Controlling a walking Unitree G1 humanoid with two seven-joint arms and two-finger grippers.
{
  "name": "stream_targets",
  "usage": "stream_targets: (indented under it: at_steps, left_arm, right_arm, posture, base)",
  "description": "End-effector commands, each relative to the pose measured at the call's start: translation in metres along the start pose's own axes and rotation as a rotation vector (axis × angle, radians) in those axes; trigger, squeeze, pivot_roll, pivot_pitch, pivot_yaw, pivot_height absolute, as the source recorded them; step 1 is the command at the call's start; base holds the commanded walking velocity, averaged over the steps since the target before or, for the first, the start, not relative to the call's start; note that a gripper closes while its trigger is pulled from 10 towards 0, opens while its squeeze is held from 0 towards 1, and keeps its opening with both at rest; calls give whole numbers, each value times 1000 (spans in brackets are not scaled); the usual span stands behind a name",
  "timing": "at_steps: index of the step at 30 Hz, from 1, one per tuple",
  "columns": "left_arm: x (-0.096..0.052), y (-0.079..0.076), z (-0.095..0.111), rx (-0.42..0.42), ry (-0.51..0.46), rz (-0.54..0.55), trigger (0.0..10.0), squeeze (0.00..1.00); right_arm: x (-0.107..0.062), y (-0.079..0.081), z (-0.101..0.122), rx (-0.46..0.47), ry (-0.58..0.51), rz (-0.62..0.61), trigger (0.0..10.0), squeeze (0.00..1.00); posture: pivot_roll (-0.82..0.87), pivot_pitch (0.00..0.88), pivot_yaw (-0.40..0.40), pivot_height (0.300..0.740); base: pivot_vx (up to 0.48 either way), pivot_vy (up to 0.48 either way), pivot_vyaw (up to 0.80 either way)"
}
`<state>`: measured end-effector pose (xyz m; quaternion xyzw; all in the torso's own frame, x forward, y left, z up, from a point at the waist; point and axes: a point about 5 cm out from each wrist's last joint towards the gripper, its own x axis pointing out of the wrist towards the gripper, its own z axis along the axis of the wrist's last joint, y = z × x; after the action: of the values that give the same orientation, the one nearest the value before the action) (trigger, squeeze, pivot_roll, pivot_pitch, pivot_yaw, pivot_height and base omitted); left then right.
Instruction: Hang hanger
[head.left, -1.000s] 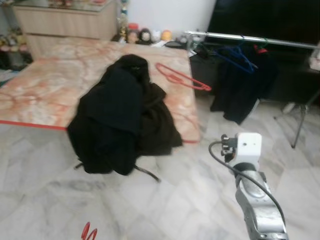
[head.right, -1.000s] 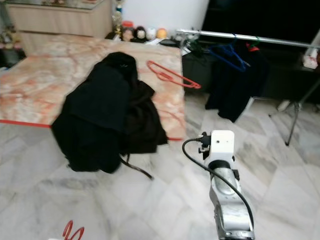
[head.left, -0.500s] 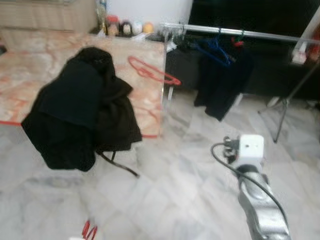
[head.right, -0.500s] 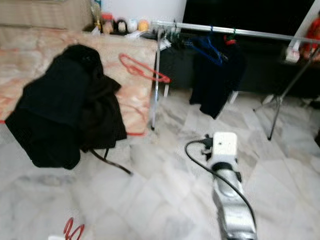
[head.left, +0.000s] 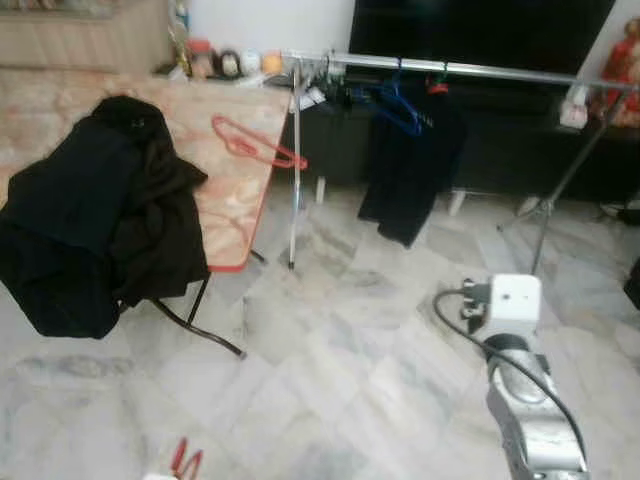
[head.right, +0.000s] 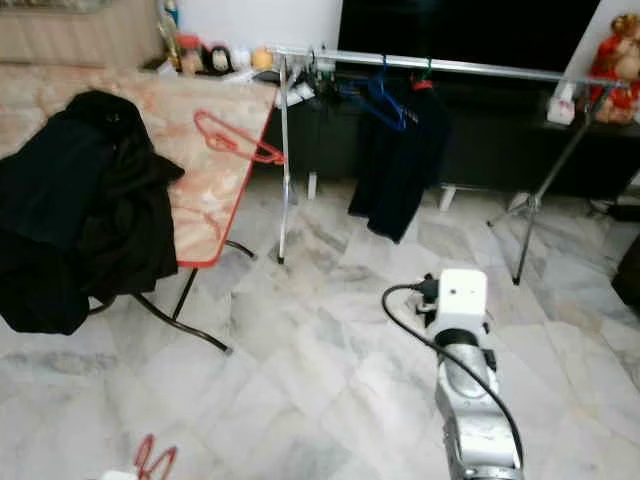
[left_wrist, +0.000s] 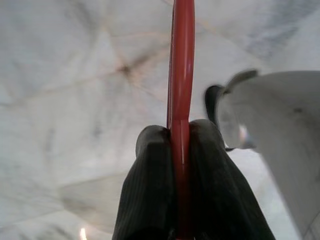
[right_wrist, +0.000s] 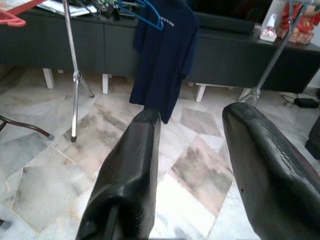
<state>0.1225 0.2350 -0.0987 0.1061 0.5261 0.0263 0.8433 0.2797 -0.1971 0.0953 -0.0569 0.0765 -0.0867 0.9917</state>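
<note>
While the left tool (left_wrist: 180, 145) clamps the red hanger (left_wrist: 181, 65), the right tool (right_wrist: 200, 165) is released.
The held hanger sits low at the robot's left, above the marble floor (head.left: 330, 370). Ahead, a garment rail (head.left: 470, 70) carries a blue hanger (head.left: 400, 105) with a dark shirt (head.left: 405, 175). Beside the rail, a counter (head.left: 235, 190) bears a second red hanger (head.left: 255, 145) and black clothes (head.left: 90, 220).

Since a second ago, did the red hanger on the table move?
No. The red hanger lies at the same far corner of the marble-patterned table, beside the black clothes. The camera turned; the hanger kept its place.
</note>
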Motion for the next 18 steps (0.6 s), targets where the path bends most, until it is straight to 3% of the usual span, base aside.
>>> stream_targets:
  at_steps: [1, 5, 8, 14, 15, 18]
  left_arm:
    - [-1, -1, -5, 23, 15, -11, 10000, 0]
    - [-1, 0, -3, 46, 5, -8, 10000, 0]
    - [0, 0, 0, 39, -6, -12, 10000, 0]
    - [3, 7, 26, 68, -81, 1, 10000, 0]
    - [4, 8, 36, 106, -102, 9, 10000, 0]
    - [4, 13, 60, 102, -194, 46, 10000, 0]
  right_arm:
    - [1, 0, 5, -7, -17, 0, 10000, 0]
    - [1, 0, 5, -7, -20, 2, 10000, 0]
    - [2, 0, 5, -7, -21, 2, 10000, 0]
    - [3, -1, 5, -12, -20, 2, 10000, 0]
    - [3, -1, 4, -14, -18, 2, 10000, 0]
    - [4, -2, 3, -18, -15, 6, 10000, 0]
  posture:
    - [-28, 0, -88, 740]
    - [-27, 0, -88, 740]
    - [-27, 0, -88, 740]
    - [-33, 0, -87, 740]
    - [-35, 0, -84, 740]
    - [-39, 0, -84, 740]
  base:
    - [0, -379, 0]
    - [0, -369, 0]
    - [0, 0, 0]
    - [0, 0, 0]
    - [0, 0, 0]
    - [0, 0, 0]
